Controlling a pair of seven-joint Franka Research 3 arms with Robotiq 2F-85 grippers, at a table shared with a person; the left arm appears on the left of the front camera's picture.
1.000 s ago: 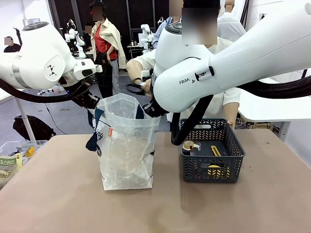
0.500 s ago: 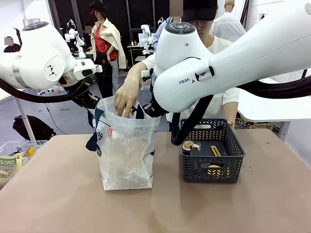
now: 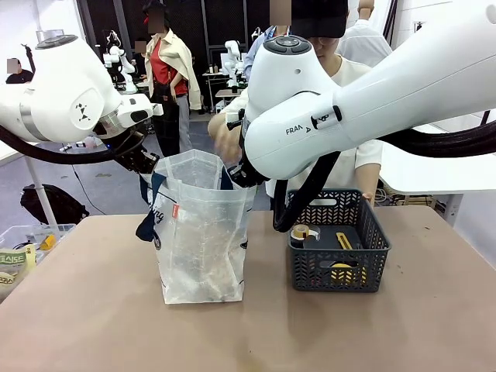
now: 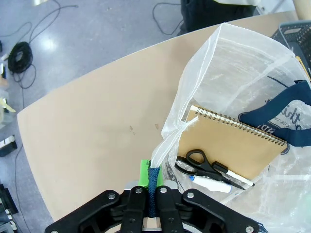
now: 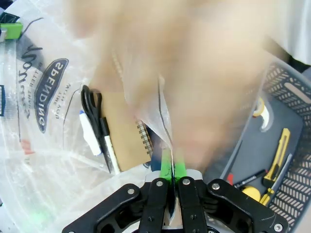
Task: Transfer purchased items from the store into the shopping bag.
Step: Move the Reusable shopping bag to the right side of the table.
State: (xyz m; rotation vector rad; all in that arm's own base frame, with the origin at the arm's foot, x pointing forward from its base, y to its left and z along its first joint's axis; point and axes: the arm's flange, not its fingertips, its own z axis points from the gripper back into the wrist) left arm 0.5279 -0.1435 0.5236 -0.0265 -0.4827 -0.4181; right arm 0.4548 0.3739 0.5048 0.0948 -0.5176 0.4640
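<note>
4 items lie inside the translucent white crinkly plastic shopping bag point(image 3: 203, 232) on the table point(image 3: 387, 333): tan spiral notebook point(image 4: 233, 145), black scissors point(image 4: 206, 167), 2 markers point(image 4: 209, 183). Tape roll point(image 3: 304, 232) and yellow cutter point(image 5: 279, 145) await transfer in the dark grey lattice basket point(image 3: 310, 275). Left hand point(image 4: 151, 182) is clamped on the navy strap handle point(image 4: 154, 177); right hand point(image 5: 172, 170) is pinched on the bag rim.

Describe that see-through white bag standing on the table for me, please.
The shopping bag stands upright and open on the tan table, beside the grey basket. It is crinkly, translucent white plastic with navy strap handles, dark print and a small red tag. The left gripper is shut on one handle; the right gripper pinches the opposite rim, spreading the mouth. Inside lie a tan spiral notebook, black scissors and a marker.
</note>
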